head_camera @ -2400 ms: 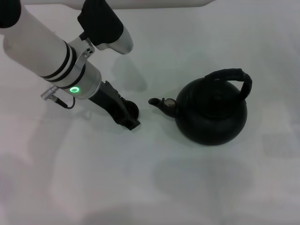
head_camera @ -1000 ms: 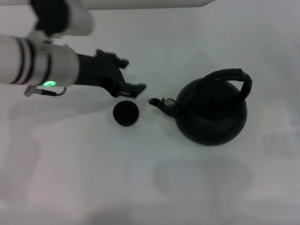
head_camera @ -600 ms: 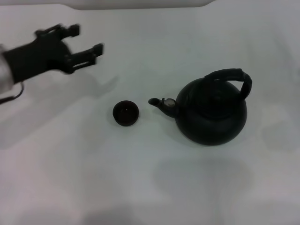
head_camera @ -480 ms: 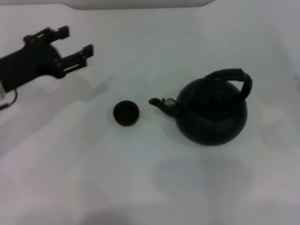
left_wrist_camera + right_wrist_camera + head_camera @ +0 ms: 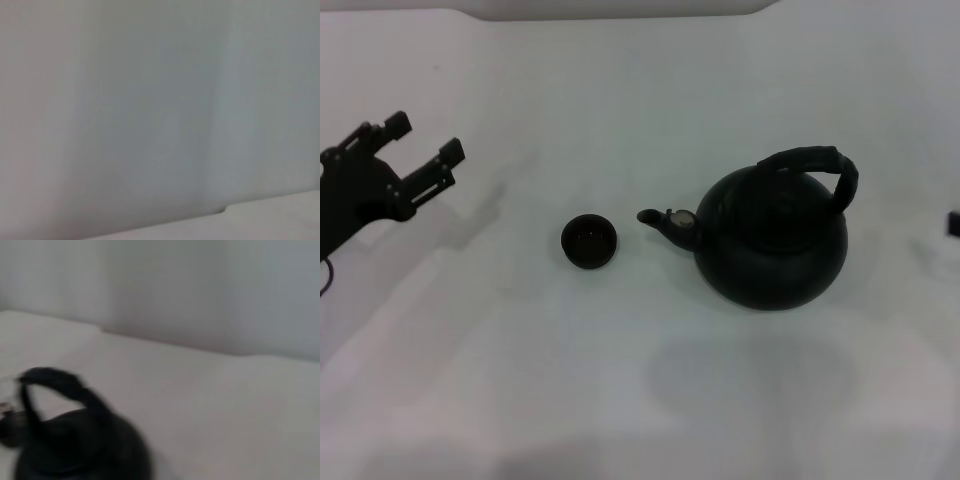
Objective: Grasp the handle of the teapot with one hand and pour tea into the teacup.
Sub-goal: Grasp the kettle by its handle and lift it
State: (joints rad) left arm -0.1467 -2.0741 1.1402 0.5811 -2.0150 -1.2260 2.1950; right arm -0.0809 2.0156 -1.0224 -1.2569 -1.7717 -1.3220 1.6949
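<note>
The round black teapot (image 5: 772, 245) stands on the white table, its short spout (image 5: 665, 223) pointing left toward the tiny dark teacup (image 5: 589, 241). Its ribbed arched handle (image 5: 815, 160) spans the top and nothing holds it. My left gripper (image 5: 423, 153) hangs open at the far left, well away from the cup, with nothing between its fingers. Only a dark sliver of my right arm (image 5: 954, 224) shows at the right edge. The right wrist view shows the teapot (image 5: 80, 450) and its handle (image 5: 55, 382) close by, blurred.
The white tabletop (image 5: 640, 400) stretches on all sides of the pot and cup. The left wrist view shows only a pale wall (image 5: 150, 100) and a strip of the table edge (image 5: 270, 215).
My left gripper let go of the teacup, leaving it on the table, and drew back up and far to the left. A sliver of the right arm has entered at the right edge.
</note>
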